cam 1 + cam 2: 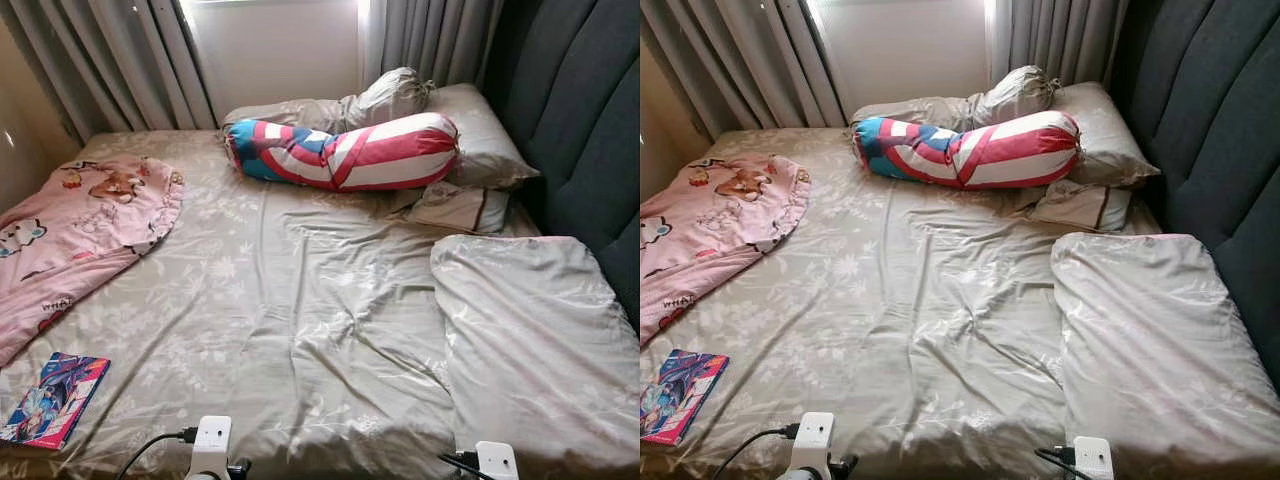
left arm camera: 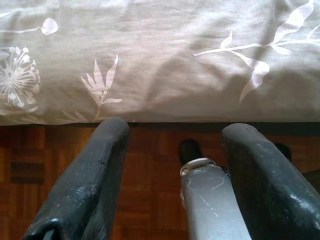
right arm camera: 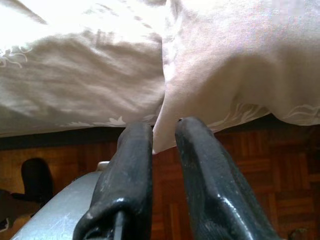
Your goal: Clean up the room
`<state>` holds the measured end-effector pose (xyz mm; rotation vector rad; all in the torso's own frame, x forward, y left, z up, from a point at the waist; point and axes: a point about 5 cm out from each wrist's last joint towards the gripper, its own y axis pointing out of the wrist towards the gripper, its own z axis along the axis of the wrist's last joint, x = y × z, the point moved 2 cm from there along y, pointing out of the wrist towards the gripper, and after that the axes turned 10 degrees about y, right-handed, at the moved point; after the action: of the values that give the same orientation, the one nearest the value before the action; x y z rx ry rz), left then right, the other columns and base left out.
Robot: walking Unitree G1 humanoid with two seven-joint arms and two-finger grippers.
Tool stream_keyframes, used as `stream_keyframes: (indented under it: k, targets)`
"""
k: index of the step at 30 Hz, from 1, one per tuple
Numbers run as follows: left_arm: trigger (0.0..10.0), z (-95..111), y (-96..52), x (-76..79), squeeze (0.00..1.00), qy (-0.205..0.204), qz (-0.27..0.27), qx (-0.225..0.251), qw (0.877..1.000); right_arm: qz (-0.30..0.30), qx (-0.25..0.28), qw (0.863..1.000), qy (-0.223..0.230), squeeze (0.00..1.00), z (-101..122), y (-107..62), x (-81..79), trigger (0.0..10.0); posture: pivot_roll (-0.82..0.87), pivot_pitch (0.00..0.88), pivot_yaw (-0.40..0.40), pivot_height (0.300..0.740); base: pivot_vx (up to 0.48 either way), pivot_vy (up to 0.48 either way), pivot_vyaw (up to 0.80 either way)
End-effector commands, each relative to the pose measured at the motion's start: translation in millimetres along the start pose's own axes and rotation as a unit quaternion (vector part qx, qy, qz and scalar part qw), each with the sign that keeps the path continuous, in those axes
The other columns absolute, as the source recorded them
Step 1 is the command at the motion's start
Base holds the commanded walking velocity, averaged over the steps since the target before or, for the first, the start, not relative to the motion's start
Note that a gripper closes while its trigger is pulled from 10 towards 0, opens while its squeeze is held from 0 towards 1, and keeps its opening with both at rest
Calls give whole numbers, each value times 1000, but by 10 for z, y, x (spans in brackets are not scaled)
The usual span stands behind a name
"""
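left gripper (image 2: 172, 165) fingers apart, low at bed edge, idle | right gripper (image 3: 162, 175) fingers nearly together beside grey blanket corner, gripping nothing | book (image 1: 52, 398) near edge, likely first pickup | pink blanket (image 1: 75, 235) crumpled | bolster (image 1: 345, 152) by window

A bedroom in a home: a wide bed (image 1: 300, 330) under a grey floral sheet, a dark padded headboard (image 1: 590, 120) along its right edge, pillows (image 1: 470, 130) and a striped bolster (image 1: 345, 152) toward the far edge, a pink cartoon blanket (image 1: 75, 230) on the left edge, grey curtains (image 1: 130, 60) around a bright window (image 1: 275, 45), wood parquet floor (image 2: 150, 165) below
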<state>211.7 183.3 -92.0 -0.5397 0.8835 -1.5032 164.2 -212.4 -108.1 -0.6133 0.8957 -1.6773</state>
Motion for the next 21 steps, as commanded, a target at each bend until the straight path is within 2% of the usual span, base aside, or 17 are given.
stream_keyframes:
  k: [1,4,8,13,18,21]
  targets:
    - [10000,-14,-1,-20,0,4,7,-5,1000,-5,-11,1000,6,0,-28,-1,16,10000,-111,0,12,740,0,0,0]
    - [10000,5,5,-13,0,15,5,-7,1000,-3,-18,1000,-3,0,-52,-6,31,10000,-113,0,14,740,0,0,0]
    - [10000,25,12,19,0,52,-5,-10,999,-6,-26,1000,-4,0,-79,-13,66,10000,-118,0,14,740,0,0,0]
    - [10000,40,16,35,0,54,-6,-10,998,-8,-33,999,-7,0,-112,-22,93,10000,-111,0,12,740,0,0,0]
    - [10000,42,15,29,0,65,-10,-8,998,-5,-34,999,-8,0,-108,-21,92,10000,-110,0,11,740,0,284,0]
    - [10000,42,14,25,0,65,-9,-7,998,-2,-36,999,-12,0,-102,-12,40,10000,-104,0,5,740,0,289,0]
